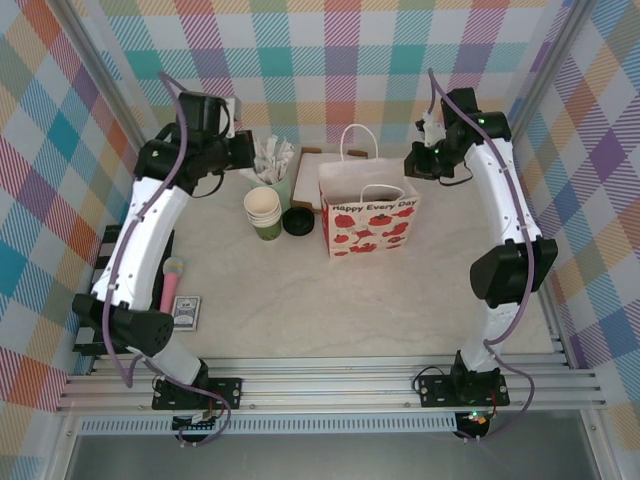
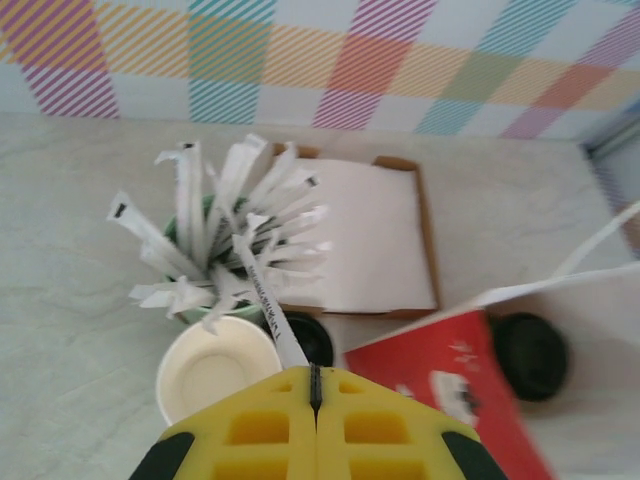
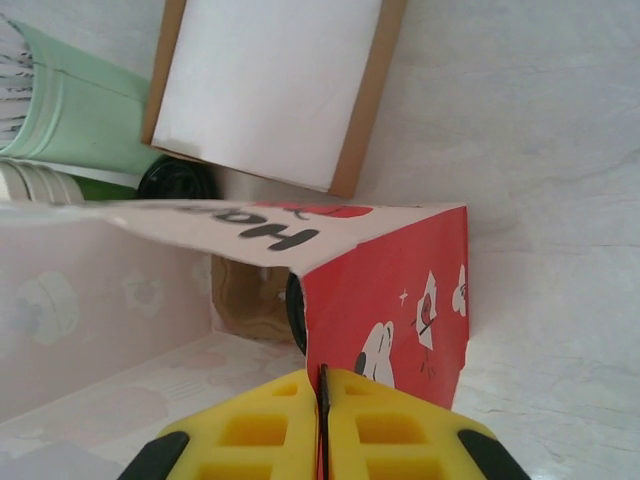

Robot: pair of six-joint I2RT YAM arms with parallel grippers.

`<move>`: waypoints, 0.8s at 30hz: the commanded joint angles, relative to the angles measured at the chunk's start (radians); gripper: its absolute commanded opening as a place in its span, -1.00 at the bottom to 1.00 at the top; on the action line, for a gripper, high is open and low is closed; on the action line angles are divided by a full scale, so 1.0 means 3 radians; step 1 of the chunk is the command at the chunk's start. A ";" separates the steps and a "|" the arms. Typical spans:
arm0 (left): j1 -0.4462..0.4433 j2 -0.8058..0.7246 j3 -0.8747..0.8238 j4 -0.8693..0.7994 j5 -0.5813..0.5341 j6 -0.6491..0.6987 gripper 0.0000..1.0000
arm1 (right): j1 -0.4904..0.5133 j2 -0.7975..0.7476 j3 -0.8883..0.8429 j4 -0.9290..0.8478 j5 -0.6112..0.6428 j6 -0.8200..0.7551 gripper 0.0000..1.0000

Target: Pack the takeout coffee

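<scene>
The takeout coffee (image 2: 530,355), a small cup under a round black plastic lid, stands inside the red-and-white printed paper bag (image 2: 440,385) on the surface. The left jaws are together, seemingly pinching the tip of one long white paper packet (image 2: 265,290) from the pale-green paper cup (image 3: 80,100). Held so near its end, the packet could slip free, or drag its neighbours and tip that cup. The right jaws are together, close by the bag's red side panel. A tug there could topple the coffee.

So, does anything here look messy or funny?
Only small things: the white packets splay every way out of their pale-green cup, and one long packet looks pinched in the left gripper's shut tips.
</scene>
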 commanded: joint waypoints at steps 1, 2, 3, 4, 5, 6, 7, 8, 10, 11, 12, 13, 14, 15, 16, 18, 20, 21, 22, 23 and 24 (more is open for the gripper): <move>-0.0001 -0.0260 0.0111 -0.0190 0.0405 -0.0106 -1.00 | 0.0100 -0.0158 -0.0020 -0.0062 -0.0147 0.0186 -0.78; -0.0001 -0.0324 0.0105 -0.0186 0.0450 -0.0108 -1.00 | 0.0120 -0.0158 -0.0015 -0.0074 -0.0152 0.0204 -0.78; -0.0001 -0.0403 0.0103 -0.0175 0.0518 -0.0111 -1.00 | 0.0143 -0.0159 -0.0010 -0.0086 -0.0160 0.0219 -0.78; -0.0001 -0.0479 0.0094 -0.0140 0.0597 -0.0118 -1.00 | 0.0173 -0.0160 -0.0010 -0.0100 -0.0158 0.0220 -0.78; -0.0003 -0.0536 0.0076 -0.0095 0.0676 -0.0135 -1.00 | 0.0202 -0.0165 -0.0014 -0.0110 -0.0152 0.0220 -0.77; -0.0001 -0.0594 0.0062 -0.0047 0.0779 -0.0158 -1.00 | 0.0225 -0.0173 -0.0009 -0.0119 -0.0134 0.0214 -0.77; -0.0001 -0.0633 0.0063 -0.0027 0.0899 -0.0169 -1.00 | 0.0243 -0.0173 -0.0002 -0.0131 -0.0118 0.0210 -0.77; -0.0003 -0.0651 0.0073 -0.0017 0.1001 -0.0180 -1.00 | 0.0251 -0.0176 0.0003 -0.0139 -0.0114 0.0207 -0.77; -0.0001 -0.0665 0.0077 -0.0013 0.1210 -0.0194 -1.00 | 0.0263 -0.0169 0.0026 -0.0167 -0.0084 0.0201 -0.77; -0.0006 -0.0662 0.0067 -0.0015 0.1277 -0.0192 -1.00 | 0.0265 -0.0177 0.0030 -0.0176 -0.0072 0.0200 -0.77; -0.0006 -0.0650 0.0065 -0.0021 0.1328 -0.0188 -1.00 | 0.0268 -0.0178 0.0031 -0.0182 -0.0061 0.0195 -0.77; -0.0006 -0.0627 0.0062 -0.0031 0.1388 -0.0185 -1.00 | 0.0272 -0.0179 0.0031 -0.0190 -0.0053 0.0194 -0.77; -0.0006 -0.0606 0.0063 -0.0024 0.1446 -0.0186 -1.00 | 0.0273 -0.0181 0.0027 -0.0193 -0.0050 0.0194 -0.77; -0.0006 -0.0575 0.0060 -0.0016 0.1504 -0.0186 -1.00 | 0.0278 -0.0192 0.0018 -0.0192 -0.0046 0.0187 -0.76; -0.0009 -0.0543 0.0074 -0.0036 0.1534 -0.0181 -1.00 | 0.0283 -0.0199 0.0008 -0.0191 -0.0040 0.0187 -0.76; -0.0014 -0.0447 0.0119 -0.0124 0.1549 -0.0152 -1.00 | 0.0288 -0.0209 -0.0005 -0.0193 -0.0030 0.0180 -0.76; -0.0037 -0.0320 0.0219 -0.0291 0.1556 -0.0087 -1.00 | 0.0296 -0.0217 -0.0010 -0.0197 -0.0020 0.0173 -0.76; -0.0062 -0.0253 0.0287 -0.0398 0.1529 -0.0029 -1.00 | 0.0299 -0.0219 -0.0012 -0.0197 -0.0015 0.0170 -0.76; -0.0097 -0.0190 0.0357 -0.0516 0.1460 0.0050 -1.00 | 0.0306 -0.0220 -0.0010 -0.0198 -0.0012 0.0167 -0.76; -0.0139 -0.0131 0.0438 -0.0635 0.1359 0.0117 -1.00 | 0.0304 -0.0219 -0.0005 -0.0198 -0.0016 0.0163 -0.75; -0.0192 -0.0056 0.0559 -0.0783 0.1195 0.0177 -1.00 | 0.0309 -0.0218 -0.0005 -0.0198 -0.0014 0.0159 -0.75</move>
